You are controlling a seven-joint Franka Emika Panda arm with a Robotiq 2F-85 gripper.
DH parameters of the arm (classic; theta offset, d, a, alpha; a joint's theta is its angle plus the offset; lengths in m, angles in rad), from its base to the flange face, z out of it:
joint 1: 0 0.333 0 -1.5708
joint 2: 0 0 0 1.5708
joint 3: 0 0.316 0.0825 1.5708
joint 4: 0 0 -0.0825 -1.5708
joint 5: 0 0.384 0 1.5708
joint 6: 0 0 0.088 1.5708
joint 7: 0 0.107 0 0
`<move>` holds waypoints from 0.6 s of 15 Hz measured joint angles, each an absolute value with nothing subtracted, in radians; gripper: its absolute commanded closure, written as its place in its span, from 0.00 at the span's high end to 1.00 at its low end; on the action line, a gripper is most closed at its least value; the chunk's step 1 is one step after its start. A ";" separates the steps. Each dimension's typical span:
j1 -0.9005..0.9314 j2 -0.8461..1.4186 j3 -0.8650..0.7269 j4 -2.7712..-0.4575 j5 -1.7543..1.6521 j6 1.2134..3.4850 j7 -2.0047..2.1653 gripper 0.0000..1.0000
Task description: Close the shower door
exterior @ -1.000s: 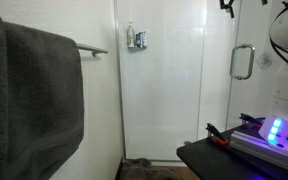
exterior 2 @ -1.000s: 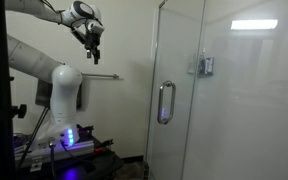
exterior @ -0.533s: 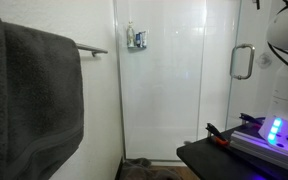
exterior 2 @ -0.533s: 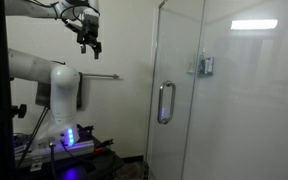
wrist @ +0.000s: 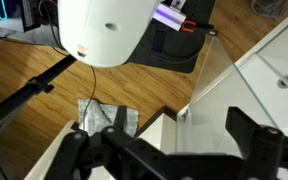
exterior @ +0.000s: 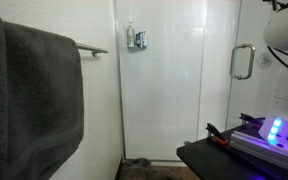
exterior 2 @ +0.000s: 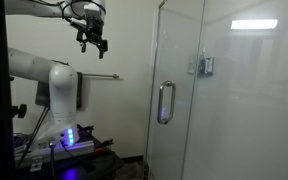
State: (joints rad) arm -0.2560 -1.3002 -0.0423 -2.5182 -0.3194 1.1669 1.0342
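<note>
Wrist view looks down past the arm's rounded white shell (wrist: pixel 104 30) onto a wooden floor (wrist: pixel 169 85). A crumpled grey cloth (wrist: pixel 109 118) lies on the floor near the foot of the glass. The gripper (wrist: pixel 154 140) comes in from the bottom edge. Its dark fingers (wrist: pixel 259 140) are spread wide apart and hold nothing.

In an exterior view the gripper (exterior 2: pixel 92 40) hangs high in the air with its fingers pointing down, well apart from the shower door (exterior 2: pixel 179 50). It is nearer the white wall than the glass. The door is a tall clear panel reaching almost to the ceiling, and its chrome loop handle (exterior 2: pixel 165 102) stands upright about halfway up. A second glass panel (exterior 2: pixel 254 100) with no handle stands beside it. How far the door stands open I cannot tell.

The white robot base (exterior 2: pixel 59 90) sits below the gripper, with a blue light glowing at its foot. A towel bar (exterior 2: pixel 102 76) juts from the wall just beside it.

In an exterior view the shower door (exterior: pixel 242 100) is on the far side of the stall opening, with its handle (exterior: pixel 242 62) clear against the glass. A dark grey towel (exterior: pixel 34 100) fills the near side of that view, hanging from the towel bar (exterior: pixel 89 48). A small chrome fitting (exterior: pixel 136 38) is fixed to the white shower wall (exterior: pixel 169 90). A black tabletop (exterior: pixel 209 152) carries the lit base.
</note>
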 measured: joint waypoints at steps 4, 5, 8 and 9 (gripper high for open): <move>-0.348 -1.301 -0.275 -2.510 -0.483 1.195 1.047 1.00; -0.367 -1.301 -0.325 -2.503 -0.505 1.218 1.058 1.00; -0.406 -1.290 -0.444 -2.482 -0.529 1.331 1.121 1.00; -0.415 -1.281 -0.472 -2.475 -0.529 1.379 1.150 1.00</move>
State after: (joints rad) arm -0.4149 -1.2809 -0.4724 -2.4751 -0.5292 1.3791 1.1496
